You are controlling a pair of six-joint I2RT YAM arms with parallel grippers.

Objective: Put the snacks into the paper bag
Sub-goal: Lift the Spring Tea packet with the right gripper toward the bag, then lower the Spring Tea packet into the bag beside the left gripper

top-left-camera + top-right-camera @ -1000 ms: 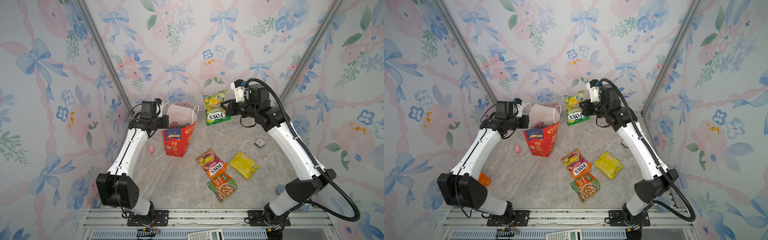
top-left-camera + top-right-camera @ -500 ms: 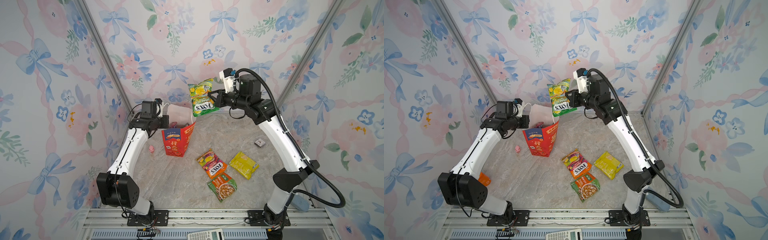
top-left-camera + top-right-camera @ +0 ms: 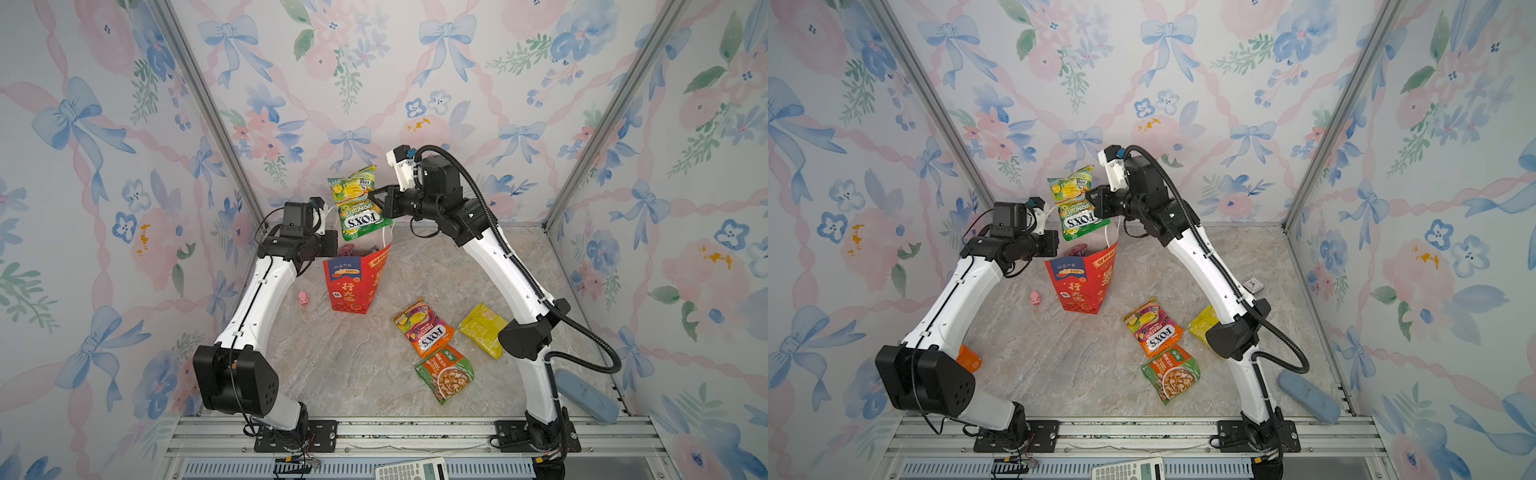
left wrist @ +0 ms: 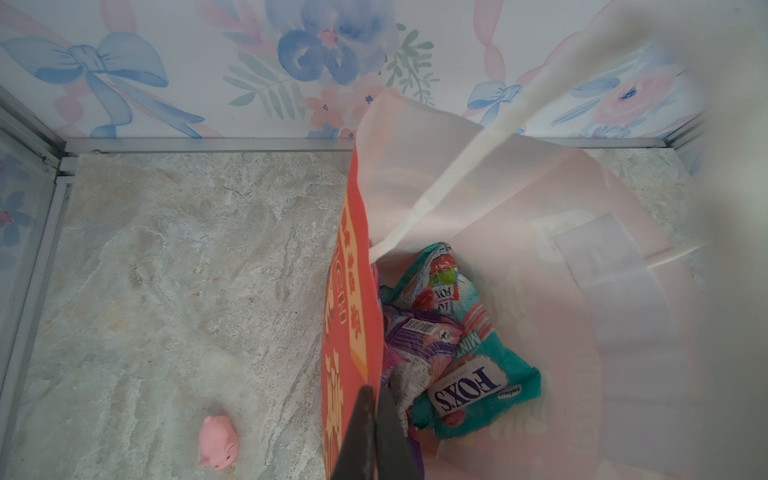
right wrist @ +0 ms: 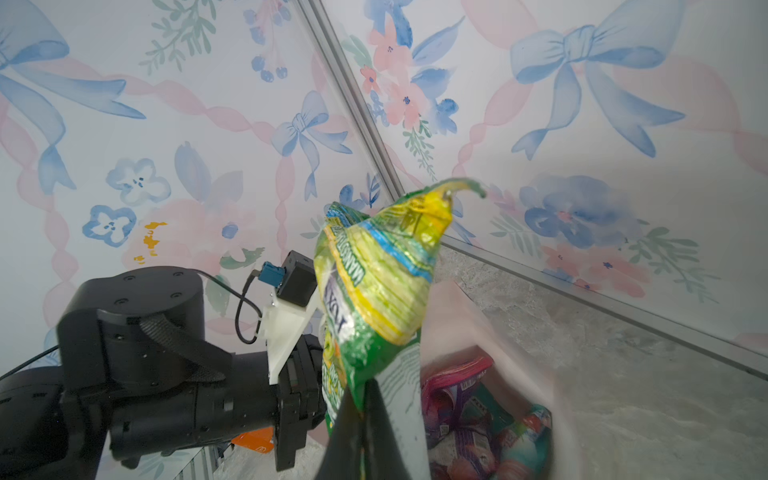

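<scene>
Closest to me, a calculator [image 3: 409, 469] lies by the front rail. On the stone tabletop [image 3: 353, 374] beyond it, three snacks lie loose near the right arm's base: a green-orange packet [image 3: 444, 372], a purple-and-orange FOX'S packet [image 3: 422, 328] touching its upper end, and a yellow packet [image 3: 484, 329] just beside that. A blue pad [image 3: 586, 395] lies against the right wall. An orange packet [image 3: 969, 358] peeks out from behind the left arm's elbow.

Further back, a tiny pink toy [image 3: 303, 298] sits just left of the paper bag [image 3: 353, 282]. The bag stands upright near the middle of the table with its mouth open. Inside it lie a teal FOX'S packet [image 4: 469, 374] and a purple packet [image 4: 419, 336], side by side and overlapping.

The left gripper [image 4: 372, 390] is pinched tight on the bag's left wall at the rim, one finger outside on the red paper and one inside on the white lining.

Furthest back, the right gripper [image 5: 365, 388] is clamped hard on one edge of the green FOX'S packet [image 3: 356, 203], with no gap between its fingers and the foil. The packet hangs upside down over the bag's mouth. From here I can't make out whether its lower edge sits above or below the rim.
</scene>
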